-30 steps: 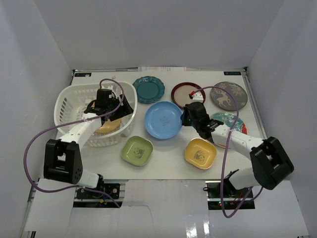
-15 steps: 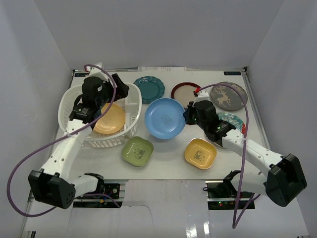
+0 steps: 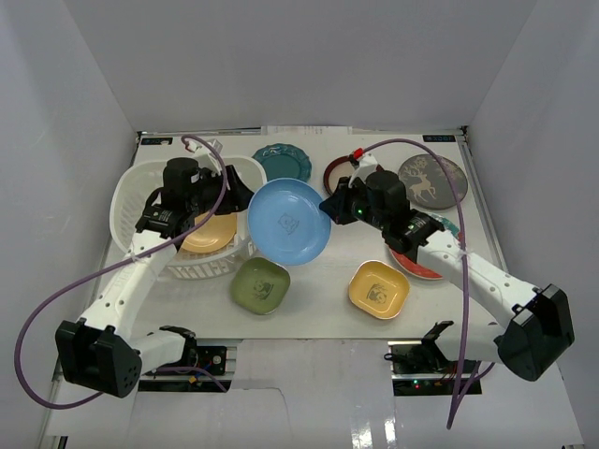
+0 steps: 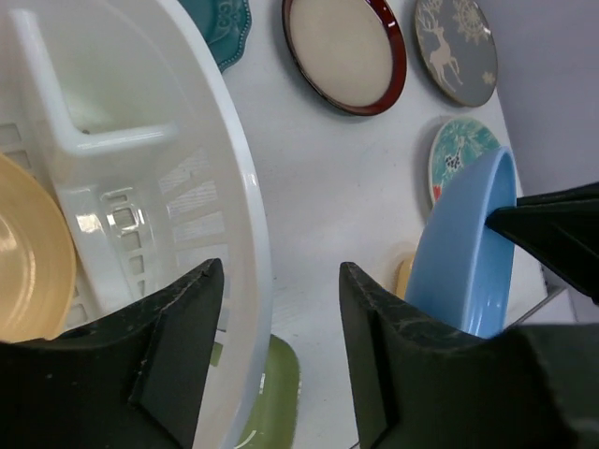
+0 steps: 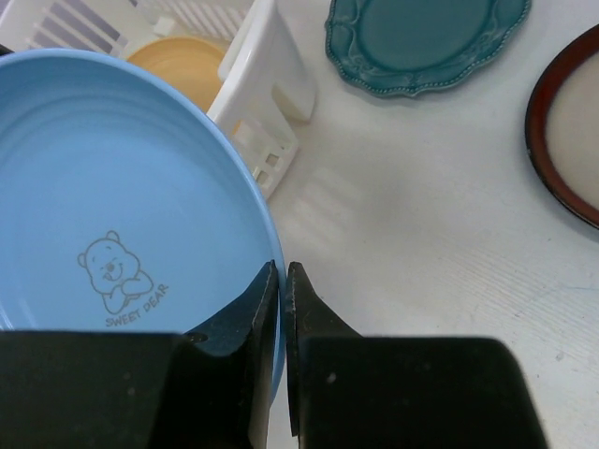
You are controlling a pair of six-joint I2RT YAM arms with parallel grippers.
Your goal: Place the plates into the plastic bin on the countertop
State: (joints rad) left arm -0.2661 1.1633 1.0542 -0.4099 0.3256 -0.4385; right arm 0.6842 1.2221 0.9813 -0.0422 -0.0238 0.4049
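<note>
My right gripper point(image 3: 328, 210) point(image 5: 282, 281) is shut on the right rim of the blue plate point(image 3: 288, 221) point(image 5: 122, 234) and holds it tilted above the countertop point(image 3: 318, 271), beside the right end of the white bin point(image 3: 131, 201) point(image 5: 271, 65). The orange plate point(image 3: 208, 232) point(image 4: 28, 262) lies in the bin. My left gripper point(image 3: 213, 194) point(image 4: 281, 309) is open and empty above the bin's right rim point(image 4: 234, 159). The blue plate's edge point(image 4: 463, 253) shows to its right.
On the countertop lie the teal plate point(image 3: 284, 161), dark-red-rimmed plate point(image 3: 339, 173), grey deer plate point(image 3: 432, 181), red-and-teal plate point(image 3: 426, 267) partly under my right arm, green plate point(image 3: 259, 284) and yellow plate point(image 3: 378, 288). White walls enclose it.
My right gripper lifted the blue plate and carried it left to the bin. My left gripper moved away from the orange plate in the bin and rose above the rim.
</note>
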